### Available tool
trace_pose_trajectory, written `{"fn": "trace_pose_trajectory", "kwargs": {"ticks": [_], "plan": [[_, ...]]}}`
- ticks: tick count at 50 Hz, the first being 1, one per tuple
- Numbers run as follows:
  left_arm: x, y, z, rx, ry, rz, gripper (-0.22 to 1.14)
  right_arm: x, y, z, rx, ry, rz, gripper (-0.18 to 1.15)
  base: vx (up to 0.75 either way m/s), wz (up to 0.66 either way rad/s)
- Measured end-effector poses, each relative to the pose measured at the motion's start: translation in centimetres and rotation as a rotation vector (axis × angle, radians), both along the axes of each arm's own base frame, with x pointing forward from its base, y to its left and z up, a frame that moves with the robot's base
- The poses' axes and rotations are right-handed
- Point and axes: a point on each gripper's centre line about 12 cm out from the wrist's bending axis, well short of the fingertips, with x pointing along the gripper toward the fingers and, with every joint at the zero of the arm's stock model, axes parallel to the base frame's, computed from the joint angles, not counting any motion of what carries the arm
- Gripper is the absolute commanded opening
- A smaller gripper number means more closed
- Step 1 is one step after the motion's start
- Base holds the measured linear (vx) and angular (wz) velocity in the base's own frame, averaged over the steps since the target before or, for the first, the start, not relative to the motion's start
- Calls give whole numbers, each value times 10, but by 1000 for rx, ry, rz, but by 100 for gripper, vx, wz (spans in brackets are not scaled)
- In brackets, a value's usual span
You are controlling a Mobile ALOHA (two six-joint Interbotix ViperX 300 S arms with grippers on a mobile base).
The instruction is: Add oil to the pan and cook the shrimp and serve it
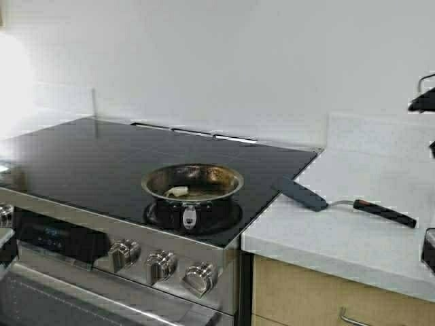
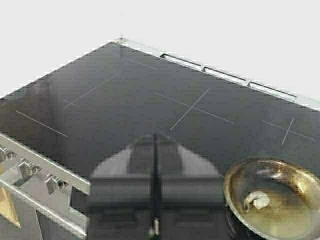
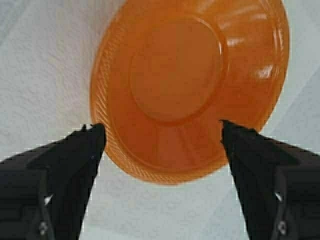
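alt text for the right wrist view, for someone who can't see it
An empty orange bowl sits on a white countertop, seen from directly above. The right gripper hovers over its near rim, the two black fingers spread wide and not touching it.

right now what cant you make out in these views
- Orange bowl: seen only in the right wrist view; the frame's top edge cuts its far rim, and where it sits relative to the stove is unclear.
- Right gripper: open over the bowl; in the high view only dark bits at the right edge.
- Left gripper: shut, its body fills the foreground.
- Shrimp in the pan: one piece, but whether it's cooked through is unclear.
- Oil: in the pan in the left wrist view, but how much is unclear.
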Motion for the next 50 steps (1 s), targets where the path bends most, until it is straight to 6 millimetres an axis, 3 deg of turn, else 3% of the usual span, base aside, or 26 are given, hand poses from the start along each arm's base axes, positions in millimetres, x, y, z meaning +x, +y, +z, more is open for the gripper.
{"fn": "trace_pose_trajectory", "kwargs": {"ticks": [11,23,39,43,50], "plan": [[0,0,0,0,0,-2,3,3,12,21,78,-5,12,100,0,0],[0,0,0,0,2,0,3,4,8,45,70,-45,3,100,0,0],[0,0,0,-6,0,1,3,13,13,157,59,-323,-55,99,0,0],[0,0,0,-6,0,1,3,11,27,185,127,-441,-85,99,0,0],[0,0,0,-6,2,1,3,9,70,231,244,-628,-27,99,0,0]]}}
